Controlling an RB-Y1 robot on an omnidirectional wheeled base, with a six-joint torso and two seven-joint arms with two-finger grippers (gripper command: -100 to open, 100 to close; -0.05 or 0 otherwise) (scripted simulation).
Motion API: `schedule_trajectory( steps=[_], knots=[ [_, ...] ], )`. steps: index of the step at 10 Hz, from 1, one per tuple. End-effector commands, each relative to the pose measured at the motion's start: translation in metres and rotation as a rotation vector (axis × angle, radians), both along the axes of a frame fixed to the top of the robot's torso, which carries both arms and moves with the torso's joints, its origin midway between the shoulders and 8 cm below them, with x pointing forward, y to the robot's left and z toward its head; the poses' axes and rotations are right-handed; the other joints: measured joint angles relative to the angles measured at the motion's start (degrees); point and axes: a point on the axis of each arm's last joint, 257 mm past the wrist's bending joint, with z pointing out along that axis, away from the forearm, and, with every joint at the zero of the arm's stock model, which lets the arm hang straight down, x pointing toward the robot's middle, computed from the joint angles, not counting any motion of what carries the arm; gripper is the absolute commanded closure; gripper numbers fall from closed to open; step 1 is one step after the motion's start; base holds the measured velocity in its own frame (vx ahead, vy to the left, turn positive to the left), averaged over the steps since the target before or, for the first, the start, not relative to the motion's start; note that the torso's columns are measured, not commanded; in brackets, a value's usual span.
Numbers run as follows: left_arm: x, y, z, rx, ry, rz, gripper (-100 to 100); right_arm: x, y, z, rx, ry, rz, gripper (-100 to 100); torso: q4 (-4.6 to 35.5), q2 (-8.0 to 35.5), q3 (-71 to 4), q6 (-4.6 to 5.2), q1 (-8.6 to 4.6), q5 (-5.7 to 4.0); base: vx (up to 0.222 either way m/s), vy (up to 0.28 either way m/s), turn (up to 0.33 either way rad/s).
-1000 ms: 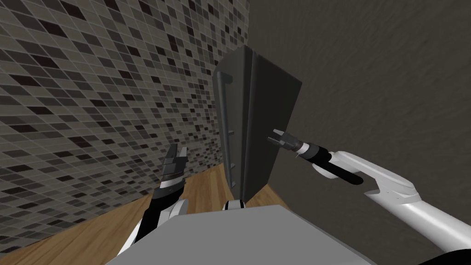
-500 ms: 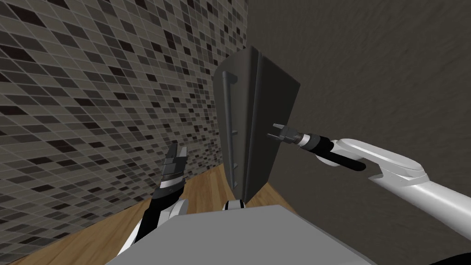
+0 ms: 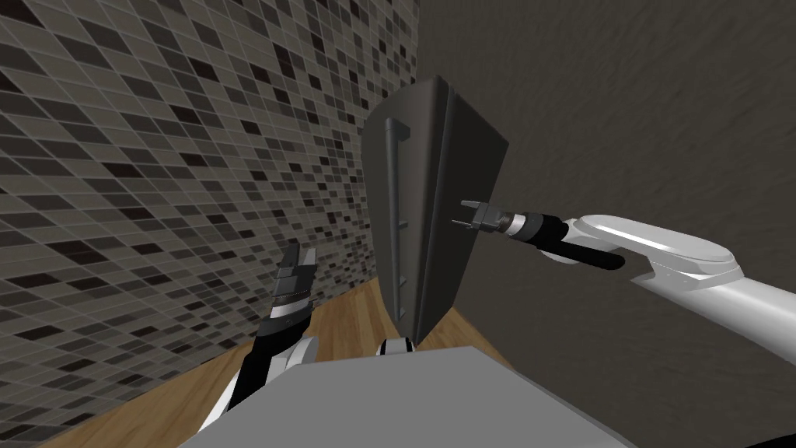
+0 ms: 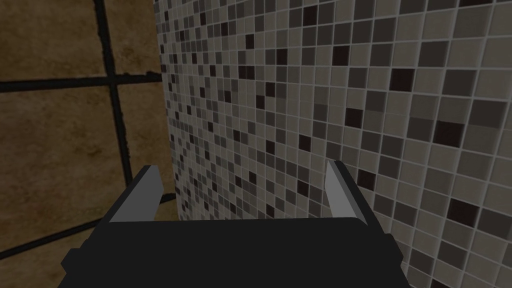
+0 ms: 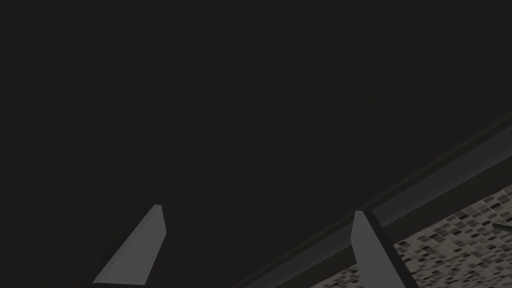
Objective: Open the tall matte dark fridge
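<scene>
The tall dark fridge (image 3: pixel 455 179) stands straight ahead in the head view, near the corner of the room. A long vertical bar handle (image 3: pixel 396 210) runs down its door face, which looks toward the mosaic wall. My right gripper (image 3: pixel 464 216) is open with its tips at the fridge's side panel, on the far side from the handle. In the right wrist view the right gripper (image 5: pixel 257 242) faces that flat dark panel (image 5: pixel 225 100), and a lighter edge strip (image 5: pixel 430 182) crosses past one finger. My left gripper (image 3: pixel 299 258) hangs open lower down, to the left of the door.
A mosaic tile wall (image 3: pixel 155 155) runs along the left, close to the fridge door. A plain dark wall (image 3: pixel 637 109) stands behind and to the right of the fridge. Wooden floor (image 3: pixel 342 319) shows at the fridge's foot. The left gripper (image 4: pixel 243 192) is empty.
My right arm has lifted and levelled out, carrying its open gripper higher along the fridge's side panel. The left arm has stayed where it was. The fridge door has not moved.
</scene>
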Motion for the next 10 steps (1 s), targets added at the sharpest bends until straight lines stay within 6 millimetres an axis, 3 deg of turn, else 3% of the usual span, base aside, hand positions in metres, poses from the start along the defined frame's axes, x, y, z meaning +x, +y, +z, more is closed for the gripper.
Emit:
schedule_trajectory(
  steps=[1, 2, 5, 6, 9, 10],
  knots=[
    [0.000, 0.000, 0.000, 0.000, 0.000, 0.000, 0, 0.006, 0.000, 0.021, -0.090, -0.053, -0.012, -100, -0.01, 0.01, 0.01, -0.04, 0.06, 0.02, 0.006, 0.080, -0.072],
    [0.000, 0.000, 0.000, 0.000, 0.000, 0.000, 0, 0.006, 0.003, 0.022, -0.110, -0.052, -0.007, -100, 0.00, 0.00, 0.00, -0.02, 0.15, 0.06, 0.003, 0.079, -0.044],
    [0.000, 0.000, 0.000, 0.000, 0.000, 0.000, 0, 0.013, 0.003, 0.054, -0.210, -0.126, -0.027, -100, 0.00, -0.07, -0.07, -0.15, 0.22, 0.14, 0.001, 0.088, -0.070],
    [0.000, 0.000, 0.000, 0.000, 0.000, 0.000, 0, 0.013, 0.007, 0.055, -0.231, -0.125, -0.022, -100, -0.01, -0.15, -0.14, -0.18, 0.33, 0.20, 0.012, 0.081, -0.055],
    [0.000, 0.000, 0.000, 0.000, 0.000, 0.000, 0, 0.016, 0.010, 0.090, -0.321, -0.199, -0.043, -100, 0.01, -0.22, -0.22, -0.41, 0.70, 0.45, 0.003, 0.078, -0.057],
    [0.000, 0.000, 0.000, 0.000, 0.000, 0.000, 0, 0.016, 0.013, 0.090, -0.338, -0.199, -0.039, -100, 0.02, -0.19, -0.21, -0.38, 0.83, 0.49, -0.009, 0.070, -0.058]
  ],
)
